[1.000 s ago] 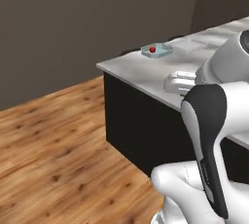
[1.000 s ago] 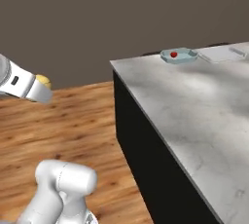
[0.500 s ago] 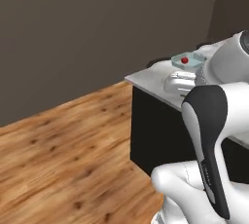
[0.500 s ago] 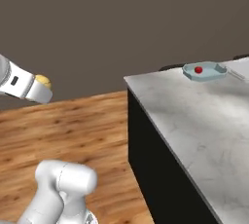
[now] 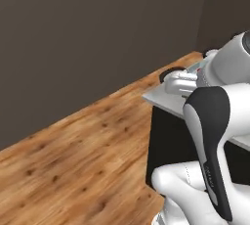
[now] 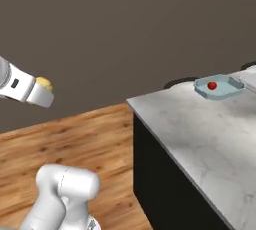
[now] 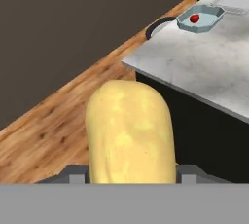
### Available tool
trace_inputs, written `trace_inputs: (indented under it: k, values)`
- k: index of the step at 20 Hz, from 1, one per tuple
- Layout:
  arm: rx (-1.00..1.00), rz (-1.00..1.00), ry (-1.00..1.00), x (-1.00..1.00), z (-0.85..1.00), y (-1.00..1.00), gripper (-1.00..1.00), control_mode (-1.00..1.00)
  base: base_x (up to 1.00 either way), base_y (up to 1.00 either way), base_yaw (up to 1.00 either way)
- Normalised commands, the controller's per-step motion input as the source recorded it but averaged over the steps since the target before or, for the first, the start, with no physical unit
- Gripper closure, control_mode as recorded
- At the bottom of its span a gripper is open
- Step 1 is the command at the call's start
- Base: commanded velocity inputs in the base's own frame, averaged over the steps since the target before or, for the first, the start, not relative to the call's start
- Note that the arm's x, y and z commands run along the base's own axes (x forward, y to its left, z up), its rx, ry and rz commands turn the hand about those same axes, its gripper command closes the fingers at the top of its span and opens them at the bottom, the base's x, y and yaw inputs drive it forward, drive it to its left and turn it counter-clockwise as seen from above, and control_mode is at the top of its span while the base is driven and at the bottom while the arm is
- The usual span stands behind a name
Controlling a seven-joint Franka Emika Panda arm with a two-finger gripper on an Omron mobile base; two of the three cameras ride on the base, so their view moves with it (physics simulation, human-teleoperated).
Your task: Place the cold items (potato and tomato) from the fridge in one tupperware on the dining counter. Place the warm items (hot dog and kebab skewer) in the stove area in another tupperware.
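Your potato [image 7: 130,133] sits large in the hand view: a smooth, pale yellow, rounded lump with faint mottled patches, standing up from the bottom of that view between the two dark finger tips. The gripper [image 7: 130,172] is clamped on the potato, the jaws held apart by its width, one tip at each side of its base. In the right base view you see the same potato [image 6: 44,82] as a small yellow nub at the end of the white hand, up in the air over the wooden floor [image 6: 75,139], well apart from the dining counter [image 6: 200,139].

On that grey marbled counter, near its far corner, lies a shallow pale blue tupperware [image 6: 218,88] with the small red tomato [image 6: 212,85] inside it. The hand view shows the same tupperware [image 7: 202,19] and tomato [image 7: 194,18] at the upper right, beyond the potato.

The arm reaches out to the robot's left, the forearm roughly level and the hand pointing toward the counter corner; in the left base view the wrist is a white shape above the counter edge [image 5: 161,99], and you can make out the fingers there. A dark wall [image 5: 97,38] stands behind everything.
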Motion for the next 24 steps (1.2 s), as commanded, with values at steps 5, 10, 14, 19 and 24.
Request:
trace_inputs:
  k: [5,10,14,19,24]
  values:
    - [0.0,0.0,0.0,0.0,0.0,0.0,1.0,1.0,1.0,0.92,-0.58]
    - [0.0,0.0,0.0,0.0,0.0,0.0,1.0,1.0,1.0,1.0,-0.8]
    - [0.0,0.0,0.0,0.0,0.0,0.0,1.0,1.0,0.92,1.0,-0.95]
    - [0.0,0.0,0.0,0.0,0.0,0.0,1.0,1.0,0.7,1.0,-0.86]
    - [0.0,0.0,0.0,0.0,0.0,0.0,1.0,1.0,0.54,1.0,-0.86]
